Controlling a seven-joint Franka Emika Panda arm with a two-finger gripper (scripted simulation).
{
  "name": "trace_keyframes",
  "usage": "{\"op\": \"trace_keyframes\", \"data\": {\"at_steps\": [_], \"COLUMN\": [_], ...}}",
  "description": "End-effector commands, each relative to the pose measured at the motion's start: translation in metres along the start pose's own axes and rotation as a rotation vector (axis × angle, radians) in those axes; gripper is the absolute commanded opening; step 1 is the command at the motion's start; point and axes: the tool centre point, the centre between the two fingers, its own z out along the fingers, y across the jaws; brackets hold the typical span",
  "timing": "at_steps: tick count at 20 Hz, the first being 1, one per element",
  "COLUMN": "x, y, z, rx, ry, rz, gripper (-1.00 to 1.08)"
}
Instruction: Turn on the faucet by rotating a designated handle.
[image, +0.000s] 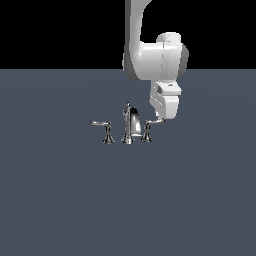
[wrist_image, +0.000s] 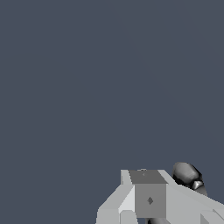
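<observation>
Nearest the lens: pale grey blocky gripper (wrist_image: 151, 199) filling the lower right of the wrist view, a dark chrome piece (wrist_image: 187, 174) peeking just behind it; jaw spread impossible to tell, hold on anything not shown.
Faucet: small shiny chrome three-piece faucet (image: 129, 127) at centre of the exterior view, tall arched spout in the middle.
Designated handle: short upturned chrome lever handle (image: 150, 128) right of the spout, its tip meeting the gripper (image: 161, 120).
Other handle: longer, flatter chrome lever (image: 104, 129), left of the spout, untouched.
Progress: approach apparently done; rotation seemingly left.
Room: bare slate-grey floor (image: 60, 200) wide open around; spout close beside the lever, the tight side.
</observation>
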Motion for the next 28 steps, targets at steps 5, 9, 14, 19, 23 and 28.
{"op": "trace_keyframes", "data": {"at_steps": [5, 9, 14, 19, 23, 28], "x": [0.009, -0.001, -0.003, -0.005, -0.008, -0.011], "y": [0.019, 0.018, 0.033, 0.048, 0.060, 0.063], "z": [0.000, 0.000, 0.000, 0.000, 0.000, 0.000], "rx": [-0.004, 0.005, 0.003, 0.000, -0.002, 0.001], "ry": [0.000, -0.001, -0.001, -0.001, -0.001, 0.001], "rz": [0.002, -0.006, -0.004, -0.001, 0.001, 0.001], "gripper": [-1.00, -1.00, -1.00, -1.00, -1.00, -1.00]}}
